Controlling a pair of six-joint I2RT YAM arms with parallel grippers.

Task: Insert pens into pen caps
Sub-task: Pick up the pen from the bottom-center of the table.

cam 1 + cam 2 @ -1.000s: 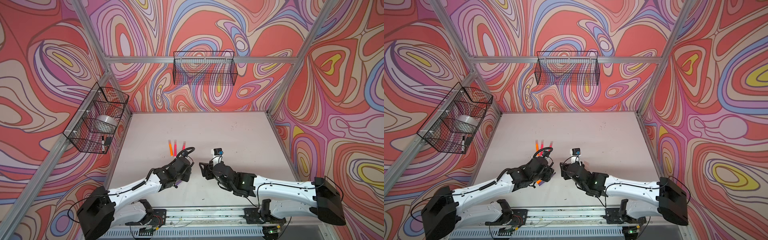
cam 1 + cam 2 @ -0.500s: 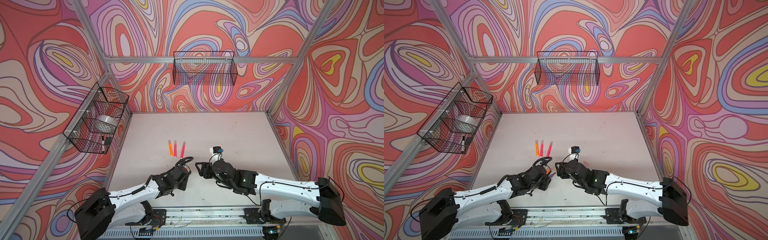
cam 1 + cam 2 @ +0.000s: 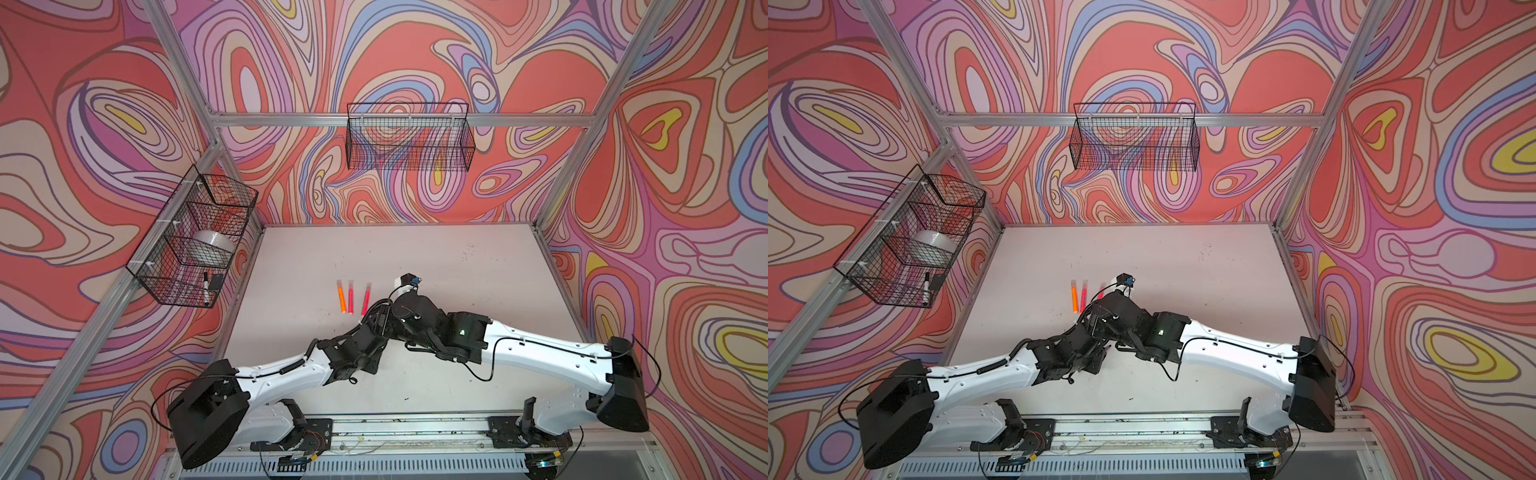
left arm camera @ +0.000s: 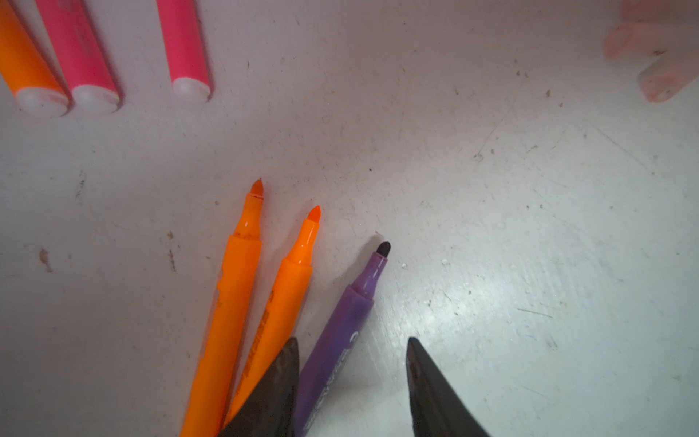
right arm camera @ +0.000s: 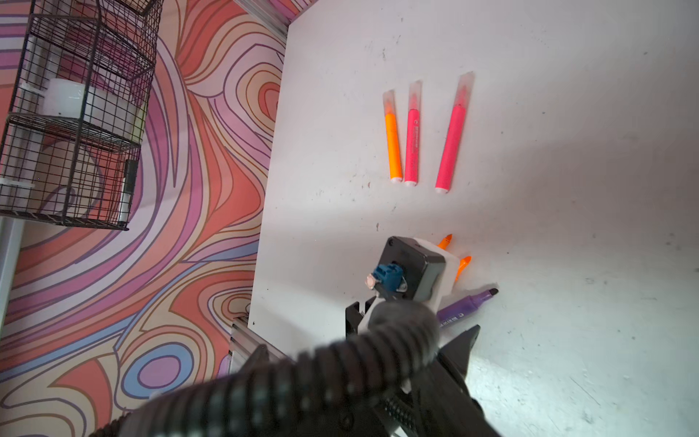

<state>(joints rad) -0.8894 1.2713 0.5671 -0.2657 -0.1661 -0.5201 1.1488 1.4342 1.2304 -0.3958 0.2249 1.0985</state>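
Three pens, one orange (image 5: 393, 147) and two pink (image 5: 450, 147), lie side by side with translucent pen caps (image 5: 465, 87) on their tips; both top views show them (image 3: 351, 296) (image 3: 1074, 297). Nearer the front lie two uncapped orange pens (image 4: 234, 302) and a purple pen (image 4: 340, 333). My left gripper (image 4: 351, 339) is open, with the purple pen lying between its fingers. Pale blurred tubes (image 4: 643, 38), seemingly loose pen caps, lie off to one side. My right gripper (image 5: 368, 339) hangs open above the left wrist camera (image 5: 412, 272). Both grippers are hidden where the arms cross (image 3: 386, 324).
A wire basket (image 3: 191, 241) on the left wall holds a white roll and a black-capped marker (image 3: 205, 286). Another wire basket (image 3: 409, 137) hangs on the back wall. The left arm's black cable (image 5: 302, 378) fills the foreground of the right wrist view.
The left arm drew back, then reached forward again over the uncapped pens. The right arm swung left until its wrist hangs over the left wrist. The three capped pens stayed put.
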